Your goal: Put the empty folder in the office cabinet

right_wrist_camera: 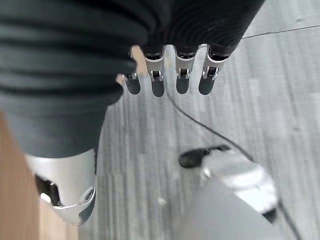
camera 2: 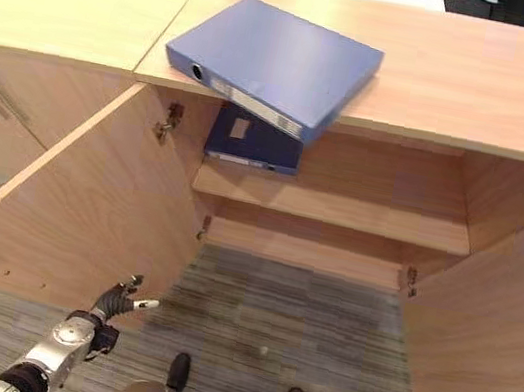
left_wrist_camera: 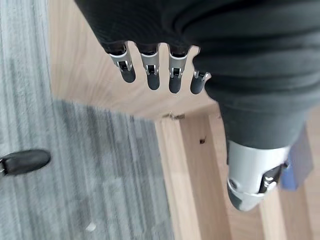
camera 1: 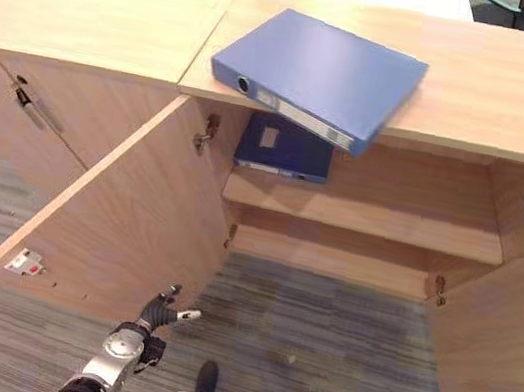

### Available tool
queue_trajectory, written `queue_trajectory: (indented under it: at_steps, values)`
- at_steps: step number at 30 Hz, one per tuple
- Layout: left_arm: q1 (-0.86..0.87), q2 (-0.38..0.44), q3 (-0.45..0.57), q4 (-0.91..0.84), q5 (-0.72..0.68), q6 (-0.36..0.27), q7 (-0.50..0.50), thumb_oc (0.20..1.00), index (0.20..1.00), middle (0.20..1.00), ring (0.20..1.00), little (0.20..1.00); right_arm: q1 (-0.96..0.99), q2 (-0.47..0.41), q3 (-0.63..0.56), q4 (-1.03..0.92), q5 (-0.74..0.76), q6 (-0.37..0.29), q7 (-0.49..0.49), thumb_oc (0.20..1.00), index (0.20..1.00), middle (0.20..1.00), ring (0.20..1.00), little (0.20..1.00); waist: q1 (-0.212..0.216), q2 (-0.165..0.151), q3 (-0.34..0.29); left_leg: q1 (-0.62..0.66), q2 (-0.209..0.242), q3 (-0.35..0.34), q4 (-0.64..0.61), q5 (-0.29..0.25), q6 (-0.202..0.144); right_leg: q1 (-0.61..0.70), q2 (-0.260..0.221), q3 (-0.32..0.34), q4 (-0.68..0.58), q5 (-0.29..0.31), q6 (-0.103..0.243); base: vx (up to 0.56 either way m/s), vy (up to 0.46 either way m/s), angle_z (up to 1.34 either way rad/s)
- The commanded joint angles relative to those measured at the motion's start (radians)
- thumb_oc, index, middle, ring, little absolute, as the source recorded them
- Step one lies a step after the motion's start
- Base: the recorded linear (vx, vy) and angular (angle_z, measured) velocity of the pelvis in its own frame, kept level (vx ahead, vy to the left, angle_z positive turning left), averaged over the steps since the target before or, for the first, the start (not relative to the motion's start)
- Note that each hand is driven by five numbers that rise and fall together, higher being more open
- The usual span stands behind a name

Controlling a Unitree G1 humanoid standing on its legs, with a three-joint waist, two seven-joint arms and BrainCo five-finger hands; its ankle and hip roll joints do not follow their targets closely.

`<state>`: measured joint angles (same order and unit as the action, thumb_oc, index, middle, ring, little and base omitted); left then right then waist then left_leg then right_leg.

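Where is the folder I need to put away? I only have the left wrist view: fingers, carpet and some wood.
Observer: A blue folder lies flat on the cabinet top, one corner jutting over the front edge.
Operator: Is the cabinet open?
Observer: Yes, the left door is swung wide open.
Operator: Anything on the shelf already?
Observer: A second blue folder stands at the left end of the shelf.
Operator: What is my right hand doing?
Observer: The right hand hangs low over the carpet, fingers straight, holding nothing. The left hand is low too, by the left door.
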<state>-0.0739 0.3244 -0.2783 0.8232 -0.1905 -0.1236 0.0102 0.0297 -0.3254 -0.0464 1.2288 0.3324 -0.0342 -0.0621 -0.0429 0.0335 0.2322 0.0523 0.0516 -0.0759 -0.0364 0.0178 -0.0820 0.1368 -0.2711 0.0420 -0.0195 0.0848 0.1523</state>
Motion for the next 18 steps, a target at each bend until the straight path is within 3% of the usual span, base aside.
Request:
queue_trajectory:
  at_steps: [1, 3, 7, 9, 10, 11, 14, 16, 18]
  values:
    - [0.011, -0.005, -0.002, -0.031, 0.0, -0.048, 0.003, 1.0, 1.0, 1.0, 1.0, 1.0, -0.032, -0.052, 0.041, 0.032, -0.015, -0.003, 0.003, 1.0, 1.0, 1.0, 1.0, 1.0, 0.023, 0.028, -0.066, -0.045, 0.152, 0.038, -0.014, 0.024, -0.084, -0.062, 0.008, 0.026, 0.043, -0.147, 0.063, 0.07, 0.525, -0.49]
    - [0.009, 0.017, 0.006, -0.03, 0.003, -0.046, 0.003, 1.0, 1.0, 1.0, 1.0, 1.0, -0.047, -0.03, 0.045, 0.025, -0.013, -0.003, 0.004, 1.0, 1.0, 1.0, 1.0, 1.0, 0.037, 0.007, -0.071, -0.032, 0.113, 0.069, -0.014, -0.01, -0.053, -0.088, -0.03, 0.034, 0.051, -0.104, 0.085, 0.02, 0.347, -0.5]
    - [0.025, 0.04, 0.032, -0.043, -0.002, -0.04, 0.004, 1.0, 1.0, 1.0, 1.0, 1.0, -0.055, -0.003, 0.057, 0.015, -0.016, -0.004, 0.012, 1.0, 1.0, 1.0, 1.0, 1.0, 0.053, 0.002, -0.056, -0.002, 0.092, 0.116, -0.029, -0.028, -0.023, -0.145, -0.032, 0.008, 0.134, -0.076, 0.087, -0.02, 0.251, -0.29]
    - [0.048, 0.046, 0.047, -0.052, -0.006, -0.035, 0.001, 1.0, 1.0, 1.0, 1.0, 1.0, -0.049, 0.004, 0.061, 0.004, -0.023, -0.004, 0.016, 1.0, 1.0, 1.0, 1.0, 1.0, 0.064, 0.007, -0.046, 0.014, 0.085, 0.139, -0.035, -0.034, -0.011, -0.171, -0.043, -0.075, 0.19, -0.046, 0.082, -0.03, 0.109, -0.24]
    - [0.049, 0.046, 0.048, -0.053, -0.006, -0.034, 0.001, 1.0, 1.0, 1.0, 1.0, 1.0, -0.049, 0.004, 0.061, 0.004, -0.023, -0.003, 0.016, 1.0, 1.0, 1.0, 1.0, 1.0, 0.063, 0.006, -0.046, 0.014, 0.085, 0.139, -0.035, -0.033, -0.011, -0.171, -0.044, -0.076, 0.191, -0.046, 0.082, -0.04, 0.123, -0.25]
    - [0.06, 0.047, 0.054, -0.055, -0.005, -0.031, -0.004, 1.0, 1.0, 1.0, 1.0, 1.0, -0.047, 0.003, 0.063, 0.0, -0.029, -0.006, 0.019, 1.0, 1.0, 1.0, 1.0, 1.0, 0.061, 0.013, -0.036, 0.029, 0.081, 0.154, -0.041, -0.036, -0.004, -0.19, -0.043, -0.132, 0.23, -0.029, 0.085, -0.01, 0.099, -0.2]
    - [0.069, 0.041, 0.06, -0.049, -0.002, -0.032, -0.007, 1.0, 1.0, 1.0, 1.0, 1.0, -0.04, 0.005, 0.067, 0.004, -0.028, -0.005, 0.024, 1.0, 1.0, 1.0, 1.0, 1.0, 0.053, 0.013, -0.038, 0.049, 0.076, 0.163, -0.05, -0.047, -0.01, -0.19, -0.029, -0.145, 0.147, -0.041, 0.084, 0.04, -0.025, -0.18]
    - [0.067, 0.04, 0.073, -0.048, -0.017, -0.03, 0.004, 1.0, 1.0, 1.0, 1.0, 1.0, -0.047, 0.002, 0.067, 0.008, -0.038, -0.001, 0.023, 1.0, 1.0, 1.0, 1.0, 1.0, 0.051, 0.014, -0.024, 0.053, 0.102, 0.174, -0.043, -0.048, -0.034, -0.233, -0.065, -0.177, 0.036, 0.017, 0.097, 0.05, -0.219, -0.2]
    - [0.067, 0.038, 0.079, -0.041, -0.019, -0.033, 0.008, 1.0, 1.0, 1.0, 1.0, 1.0, -0.042, 0.006, 0.072, 0.011, -0.042, 0.0, 0.027, 1.0, 1.0, 1.0, 1.0, 1.0, 0.046, 0.012, -0.026, 0.057, 0.118, 0.178, -0.045, -0.048, -0.045, -0.237, -0.067, -0.17, 0.018, 0.024, 0.098, 0.06, -0.197, -0.37]
